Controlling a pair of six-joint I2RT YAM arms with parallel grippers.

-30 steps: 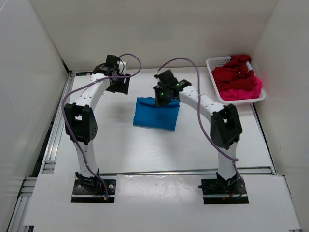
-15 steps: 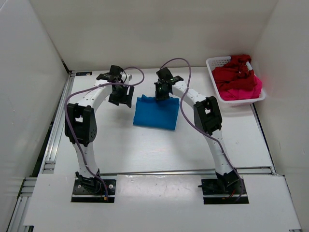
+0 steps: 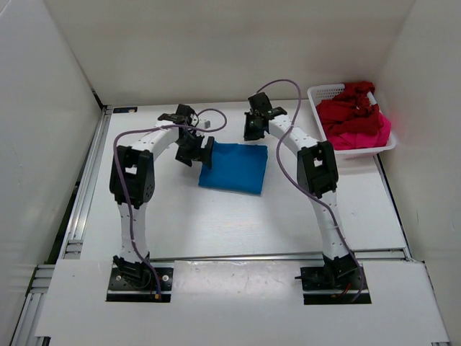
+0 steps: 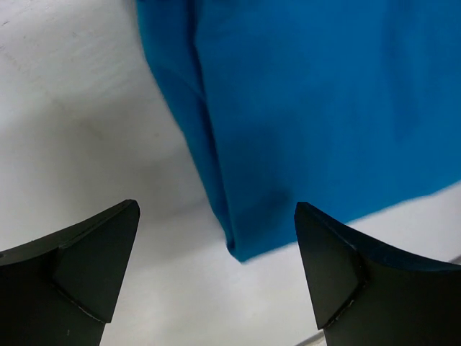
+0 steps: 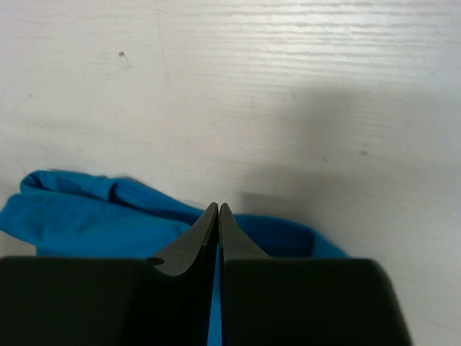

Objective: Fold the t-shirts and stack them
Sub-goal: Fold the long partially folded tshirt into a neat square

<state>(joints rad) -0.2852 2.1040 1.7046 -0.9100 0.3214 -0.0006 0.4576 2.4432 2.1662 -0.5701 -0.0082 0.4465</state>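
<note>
**A:** Where is the blue t-shirt (image 3: 234,167)?
**B:** Folded flat on the table (image 3: 180,216). One corner of it lies just ahead of the left jaws, in line with the gap between them. They stand wide apart and hold nothing.
**A:** And the right jaws?
**B:** Pressed together with no cloth in them. The shirt's rumpled edge sits just behind their tips, and there is bare table beyond.
**A:** The other two?
**B:** Well off to the right of the right jaws. The dark red t-shirt (image 3: 347,112) and the pink t-shirt (image 3: 369,135) are heaped together in the white basket (image 3: 318,92).
</note>
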